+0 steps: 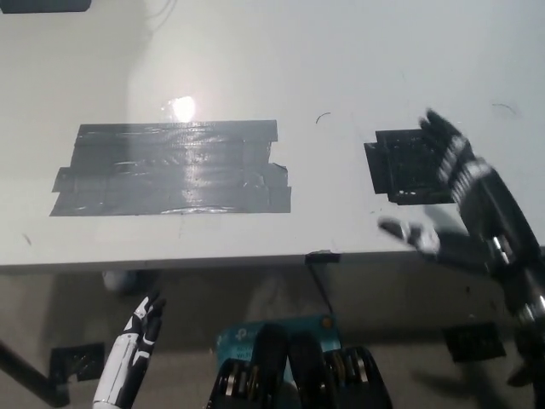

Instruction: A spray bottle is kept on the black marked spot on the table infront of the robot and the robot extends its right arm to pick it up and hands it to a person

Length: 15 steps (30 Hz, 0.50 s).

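Two tape patches are lying on the white table (255,51): a wide grey tape patch (170,166) and a smaller black marked spot (407,166). We are holding our black right hand (464,192) over the black spot at the table's near edge, fingers spread and gripping nothing. We are not seeing the spray bottle anywhere, so we cannot describe its look. Our white left hand (136,336) is hanging below the table edge; its fingers are extended and open.
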{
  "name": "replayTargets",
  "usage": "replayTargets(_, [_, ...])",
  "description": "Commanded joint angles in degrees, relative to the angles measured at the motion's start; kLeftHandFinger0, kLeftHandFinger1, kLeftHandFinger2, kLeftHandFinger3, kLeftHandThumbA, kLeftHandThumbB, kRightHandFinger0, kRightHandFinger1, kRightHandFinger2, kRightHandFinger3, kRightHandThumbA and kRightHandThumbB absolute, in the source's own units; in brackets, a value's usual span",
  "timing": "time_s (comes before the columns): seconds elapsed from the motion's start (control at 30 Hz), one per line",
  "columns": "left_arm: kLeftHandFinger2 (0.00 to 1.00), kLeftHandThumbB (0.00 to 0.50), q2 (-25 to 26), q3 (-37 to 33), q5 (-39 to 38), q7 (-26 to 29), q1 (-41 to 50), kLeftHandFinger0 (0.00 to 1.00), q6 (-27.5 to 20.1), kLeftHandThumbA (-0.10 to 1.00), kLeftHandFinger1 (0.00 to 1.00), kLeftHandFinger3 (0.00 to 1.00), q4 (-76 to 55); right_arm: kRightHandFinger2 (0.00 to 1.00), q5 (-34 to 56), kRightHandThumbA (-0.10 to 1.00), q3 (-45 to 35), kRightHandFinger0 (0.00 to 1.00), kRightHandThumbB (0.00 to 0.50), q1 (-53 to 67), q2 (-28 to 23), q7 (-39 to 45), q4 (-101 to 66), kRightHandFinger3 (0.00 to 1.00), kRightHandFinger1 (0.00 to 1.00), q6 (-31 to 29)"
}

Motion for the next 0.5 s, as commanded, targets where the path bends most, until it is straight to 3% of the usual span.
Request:
replayTargets(0.0, [1.0, 0.328, 0.9, -0.1, -2.0, -1.2, 0.4, 1.0, -2.1, 1.0, 1.0, 1.0, -0.8, 1.0, -0.3, 0.98, -1.7, 1.0, 0.424, 10.6, 0.2, -0.8, -6.7, 1.0, 1.0, -12.8])
replayTargets(0.1, [1.0, 0.315, 0.9, -0.3, -2.3, -1.3, 0.8, 1.0, -2.4, 1.0, 1.0, 1.0, -0.6, 1.0, -1.7, 1.0, -0.8, 1.0, 0.446, 14.2, 1.4, -1.4, -1.1, 1.0, 1.0, -15.2])
replayTargets(0.3, [1.0, 0.304, 0.8, -0.3, -3.1, -1.3, 1.2, 1.0, -2.7, 1.0, 1.0, 1.0, -0.6, 1.0, -1.0, 0.94, 0.5, 1.0, 0.375, 16.8, 3.2, -0.6, 14.2, 1.0, 1.0, -20.9])
replayTargets(0.47, [1.0, 0.308, 0.7, -0.2, -3.7, -1.2, 1.3, 1.0, -2.6, 1.0, 1.0, 1.0, -0.6, 1.0, -3.4, 0.99, 1.8, 1.0, 0.361, 14.8, 3.6, -0.9, 23.8, 1.0, 1.0, -23.8])
